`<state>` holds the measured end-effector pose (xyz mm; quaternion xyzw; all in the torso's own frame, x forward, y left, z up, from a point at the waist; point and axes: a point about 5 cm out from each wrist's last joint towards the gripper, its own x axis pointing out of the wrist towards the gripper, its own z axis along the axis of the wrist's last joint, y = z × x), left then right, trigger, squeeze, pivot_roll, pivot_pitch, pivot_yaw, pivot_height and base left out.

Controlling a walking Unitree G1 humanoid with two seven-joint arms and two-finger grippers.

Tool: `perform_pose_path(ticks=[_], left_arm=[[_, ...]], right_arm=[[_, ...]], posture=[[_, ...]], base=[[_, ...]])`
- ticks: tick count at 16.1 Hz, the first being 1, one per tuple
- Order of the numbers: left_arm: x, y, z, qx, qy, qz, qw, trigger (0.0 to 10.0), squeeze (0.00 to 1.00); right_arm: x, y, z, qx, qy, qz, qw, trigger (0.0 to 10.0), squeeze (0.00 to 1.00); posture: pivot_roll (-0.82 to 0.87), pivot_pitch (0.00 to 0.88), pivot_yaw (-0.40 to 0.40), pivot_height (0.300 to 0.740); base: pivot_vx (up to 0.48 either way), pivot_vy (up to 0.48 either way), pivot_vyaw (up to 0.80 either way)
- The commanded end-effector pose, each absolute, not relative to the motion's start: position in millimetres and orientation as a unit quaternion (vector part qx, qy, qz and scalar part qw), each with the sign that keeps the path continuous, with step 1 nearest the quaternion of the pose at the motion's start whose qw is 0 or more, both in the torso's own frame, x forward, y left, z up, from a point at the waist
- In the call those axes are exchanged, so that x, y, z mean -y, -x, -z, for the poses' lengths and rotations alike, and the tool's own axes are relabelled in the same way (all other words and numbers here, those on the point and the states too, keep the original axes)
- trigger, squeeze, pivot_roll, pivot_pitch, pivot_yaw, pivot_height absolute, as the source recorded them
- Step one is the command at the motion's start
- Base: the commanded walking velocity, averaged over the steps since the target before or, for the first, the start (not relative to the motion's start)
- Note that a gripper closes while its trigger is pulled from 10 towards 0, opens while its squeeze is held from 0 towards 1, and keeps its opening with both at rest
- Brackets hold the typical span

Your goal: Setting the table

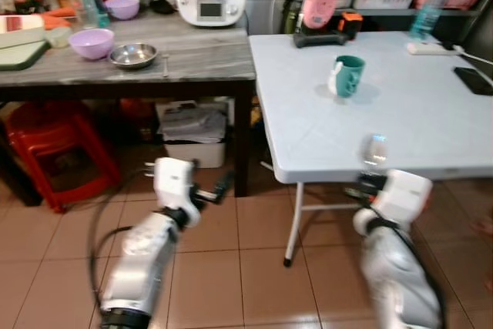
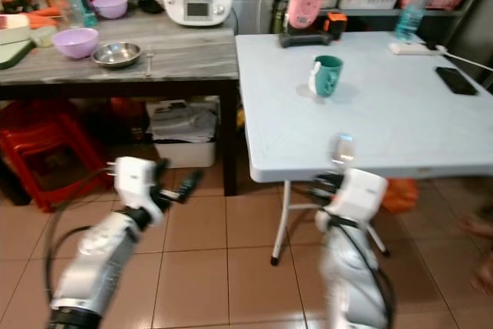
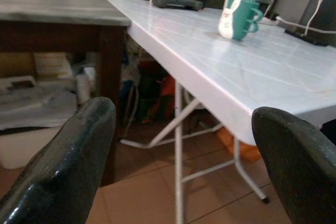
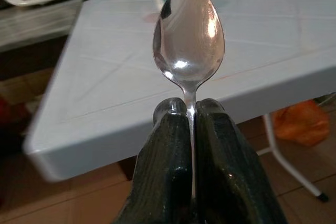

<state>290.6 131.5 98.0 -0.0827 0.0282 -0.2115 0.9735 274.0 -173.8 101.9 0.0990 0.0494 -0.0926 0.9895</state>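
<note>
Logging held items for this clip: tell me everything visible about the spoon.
The spoon looks like polished metal, its oval bowl shiny and reflecting the room. It is roughly level, bowl forward, its thin neck pinched between the two black fingers of the right hand, which alone touches it. It is held near the front edge of the white table, not yet on it. Its handle is hidden.

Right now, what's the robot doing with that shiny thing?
The robot stands at the near edge of the white folding table, holding a shiny metal spoon by its handle in its right gripper, bowl end forward. The spoon is not yet on the table. A teal mug already sits there. The left gripper hangs open and empty, in front of the dark wooden counter.
</note>
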Motion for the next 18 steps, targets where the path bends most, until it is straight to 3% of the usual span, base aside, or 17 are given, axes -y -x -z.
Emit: perform_pose_path(ticks=[1, 13, 18], left_arm=[[-124.7, -291.3, -99.7, -0.024, 0.082, 0.219, 0.972, 10.0, 0.0], [-122.1, -293.8, -99.4, -0.022, 0.082, 0.218, 0.972, 10.0, 0.0], [-120.6, -293.7, -98.6, -0.022, 0.083, 0.217, 0.972, 10.0, 0.0]], right_arm=[[181.8, -274.5, -108.3, -0.033, -0.094, 0.102, 0.99, 10.0, 0.0], [179.3, -276.8, -111.0, -0.023, -0.083, 0.088, 0.992, 10.0, 0.0], [179.6, -276.8, -110.5, -0.022, -0.084, 0.087, 0.992, 10.0, 0.0]], posture=[[0.01, 0.0, 0.014, 0.74], [0.01, 0.0, 0.013, 0.74], [0.01, 0.0, 0.012, 0.74]], base=[[0.0, 0.454, 0.0], [0.0, 0.464, 0.0], [0.0, 0.454, 0.42]])
